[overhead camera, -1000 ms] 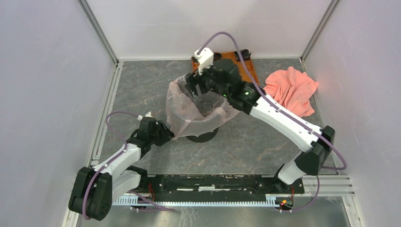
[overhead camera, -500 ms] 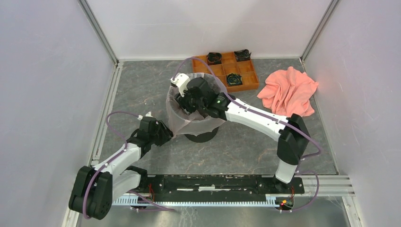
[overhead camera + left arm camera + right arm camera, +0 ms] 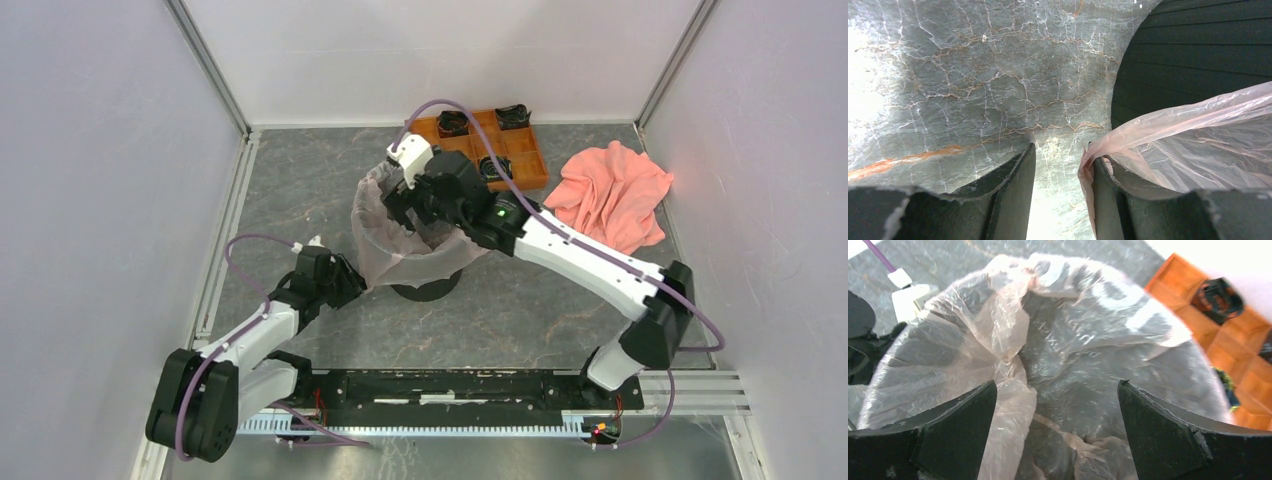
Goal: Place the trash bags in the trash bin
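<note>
This is looking like a robotics lab test cell. Plain white panel walls (image 3: 100, 200) are enclosing a grey marble-patterned desk (image 3: 300, 180) at nine, twelve and three o'clock. Silver aluminium frame posts (image 3: 207, 68) are rising at eleven and one. Two white-and-black robot arms (image 3: 590, 262), trailing purple cables (image 3: 250, 238), are sitting bolted to a black mounting rail (image 3: 480, 385) at six.

The white-and-black left arm (image 3: 250, 335) lies low, elbow near its base, forearm reaching forward and inward. Its black two-finger left gripper (image 3: 1060, 150) shows a narrow gap between the fingers (not closed). The white-and-black right arm (image 3: 590, 262) stretches far forward and leftward, wrist tipped downward, its black right gripper (image 3: 1058, 385) spread wide.
</note>
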### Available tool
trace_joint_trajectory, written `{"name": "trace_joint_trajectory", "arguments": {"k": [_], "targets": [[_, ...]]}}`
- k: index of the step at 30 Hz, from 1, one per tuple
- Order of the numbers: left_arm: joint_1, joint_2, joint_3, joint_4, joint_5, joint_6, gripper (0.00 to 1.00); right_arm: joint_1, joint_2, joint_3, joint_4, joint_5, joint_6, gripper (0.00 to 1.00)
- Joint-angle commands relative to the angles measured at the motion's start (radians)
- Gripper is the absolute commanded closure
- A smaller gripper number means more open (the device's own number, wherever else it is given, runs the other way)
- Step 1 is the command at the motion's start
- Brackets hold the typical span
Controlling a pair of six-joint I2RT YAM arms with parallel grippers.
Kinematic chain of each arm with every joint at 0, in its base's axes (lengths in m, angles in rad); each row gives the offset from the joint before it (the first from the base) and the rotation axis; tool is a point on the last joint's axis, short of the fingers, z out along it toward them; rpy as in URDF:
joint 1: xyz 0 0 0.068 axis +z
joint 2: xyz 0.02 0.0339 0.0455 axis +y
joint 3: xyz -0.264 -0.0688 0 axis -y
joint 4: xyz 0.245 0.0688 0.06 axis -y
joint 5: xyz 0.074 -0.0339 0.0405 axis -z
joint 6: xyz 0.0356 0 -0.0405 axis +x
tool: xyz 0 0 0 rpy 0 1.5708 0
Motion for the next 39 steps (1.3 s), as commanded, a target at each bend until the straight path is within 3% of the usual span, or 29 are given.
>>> {"name": "trace_joint_trajectory", "arguments": {"k": [1, 6, 15, 18, 27, 33, 39], "targets": [[0.001, 0.016, 0.026, 0.009, -0.025, 0.059, 0.49, -0.005, -0.068, -0.018, 0.001, 0.100, -0.040, 0.02], [0.001, -0.015, 0.026, -0.015, -0.026, 0.062, 0.49, -0.004, -0.035, -0.043, -0.037, 0.160, -0.052, 0.24], [0.001, -0.051, 0.022, -0.036, -0.025, 0.055, 0.49, -0.001, 0.187, 0.078, -0.169, 0.045, -0.047, 0.56], [0.001, -0.061, 0.021, -0.043, -0.027, 0.053, 0.49, 0.000, 0.241, 0.073, -0.145, -0.008, -0.050, 0.62], [0.000, -0.077, 0.028, -0.067, -0.027, 0.051, 0.48, -0.003, 0.388, 0.060, -0.021, -0.106, -0.006, 0.66], [0.001, -0.111, 0.026, -0.083, -0.040, 0.053, 0.48, -0.003, 0.351, 0.059, -0.041, -0.114, 0.034, 0.66], [0.001, -0.090, 0.032, -0.070, -0.041, 0.053, 0.48, -0.003, 0.199, 0.070, -0.104, -0.041, 0.004, 0.48]]}}
